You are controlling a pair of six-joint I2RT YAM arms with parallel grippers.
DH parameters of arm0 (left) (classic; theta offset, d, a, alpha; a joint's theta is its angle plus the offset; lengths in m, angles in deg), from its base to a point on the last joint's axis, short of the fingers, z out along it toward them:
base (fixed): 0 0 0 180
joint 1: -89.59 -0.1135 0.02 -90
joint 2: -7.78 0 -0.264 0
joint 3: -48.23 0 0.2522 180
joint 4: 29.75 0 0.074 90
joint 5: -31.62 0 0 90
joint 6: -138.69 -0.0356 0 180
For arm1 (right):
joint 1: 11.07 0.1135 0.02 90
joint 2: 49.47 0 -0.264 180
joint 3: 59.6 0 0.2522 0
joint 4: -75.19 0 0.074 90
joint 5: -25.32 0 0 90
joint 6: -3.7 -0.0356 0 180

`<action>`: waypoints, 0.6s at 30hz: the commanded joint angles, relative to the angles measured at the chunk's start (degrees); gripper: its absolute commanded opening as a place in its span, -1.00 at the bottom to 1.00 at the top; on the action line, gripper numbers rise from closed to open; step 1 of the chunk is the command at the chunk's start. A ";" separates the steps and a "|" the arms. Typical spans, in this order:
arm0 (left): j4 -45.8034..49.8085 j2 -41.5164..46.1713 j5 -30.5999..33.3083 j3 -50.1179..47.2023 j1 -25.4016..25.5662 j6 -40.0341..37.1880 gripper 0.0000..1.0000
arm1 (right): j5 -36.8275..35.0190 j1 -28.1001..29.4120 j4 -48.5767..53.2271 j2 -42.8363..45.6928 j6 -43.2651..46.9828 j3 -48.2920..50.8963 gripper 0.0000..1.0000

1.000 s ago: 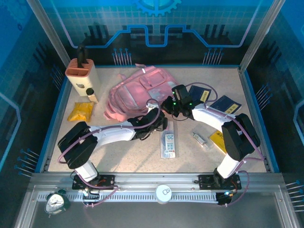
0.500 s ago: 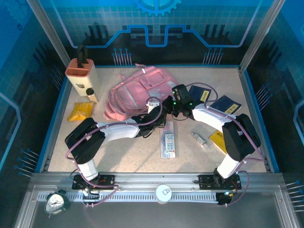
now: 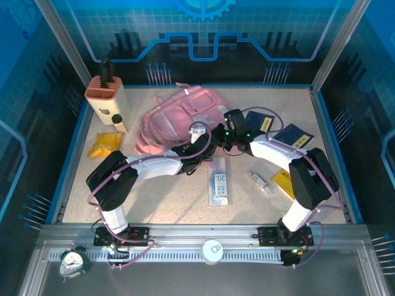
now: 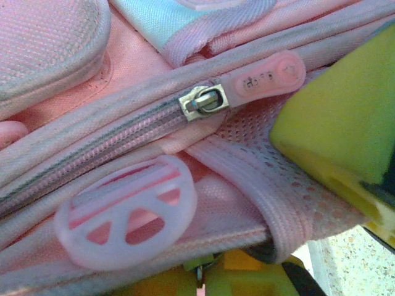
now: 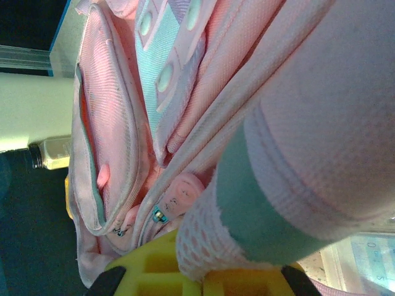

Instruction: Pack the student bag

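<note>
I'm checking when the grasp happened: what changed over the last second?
The left arm reached farther from its base, toward the student bag. The left gripper went from open to shut, seemingly pinching a zipper pull at the bag's edge. The right gripper stayed clamped on the bag. The bag and the knife block kept their places.

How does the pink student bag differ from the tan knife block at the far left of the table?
The student bag is soft pink fabric, slumped flat; the knife block is a rigid tan box with a reddish-brown top, standing upright. The bag is far larger than the block. The right gripper pinches the bag's mesh strap; nothing touches the block. Both rest on the speckled table, toward its far side.
</note>
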 commanded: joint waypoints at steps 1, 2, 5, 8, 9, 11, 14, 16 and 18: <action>0.03 2.46 2.65 0.90 -0.61 -0.86 -1.00 | 3.85 -0.01 -2.04 2.84 0.36 0.01 -1.00; 0.66 2.94 2.72 0.59 -0.70 -0.54 -1.00 | 3.75 -0.11 -2.17 2.96 0.55 0.09 -1.00; 2.71 4.21 0.36 -0.29 -1.61 0.73 -1.00 | 5.45 -0.92 -4.15 2.65 0.75 0.12 -1.00; 7.29 5.52 -1.36 -0.61 -2.64 2.73 -1.00 | 5.64 -1.91 -2.60 2.58 1.47 -0.76 -1.00; 8.12 6.33 -1.38 -1.09 -2.67 2.79 -1.00 | 5.45 -2.26 -2.36 2.76 1.68 -0.78 -1.00; 8.34 7.88 -2.41 -2.62 -2.72 2.02 -1.00 | 5.64 -3.07 -2.34 2.95 1.76 -0.81 -1.00; 11.71 9.71 -4.34 -3.75 -3.41 2.26 -1.00 | 6.74 -4.32 -2.08 2.69 2.34 -1.54 -1.00; 14.39 10.76 -6.00 -3.95 -4.08 2.36 -1.00 | 7.06 -4.85 -1.29 2.68 3.15 -2.29 -1.00; 16.48 12.09 -6.16 -4.57 -4.15 1.68 -1.00 | 7.51 -5.25 -0.65 2.24 4.30 -3.31 -1.00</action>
